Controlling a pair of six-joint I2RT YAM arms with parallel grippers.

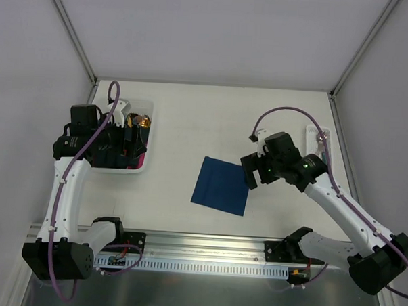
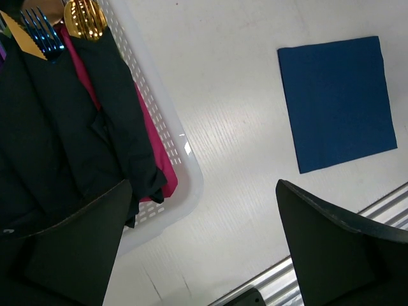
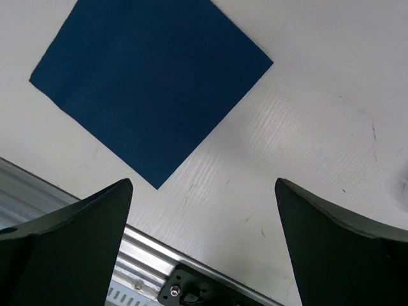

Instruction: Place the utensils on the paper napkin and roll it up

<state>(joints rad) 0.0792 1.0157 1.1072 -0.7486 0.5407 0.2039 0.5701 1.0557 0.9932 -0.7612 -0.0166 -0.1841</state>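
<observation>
Nearest, the navy-blue square paper napkin [image 1: 221, 185] lies bare on the white table [image 1: 192, 118]. At its three o'clock edge the right gripper [image 3: 204, 182] hovers, jaws wide, empty. At nine o'clock the left gripper [image 2: 204, 185], wide and empty too, hangs over a white perforated plastic basket [image 2: 188, 172] of dark rolls [image 2: 57, 140]. The silver utensils I can't make out; a narrow white tray [image 1: 318, 139] at two o'clock may hold them. Fetching one comes first, I'd judge: reach there, pinch a slim handle.
</observation>
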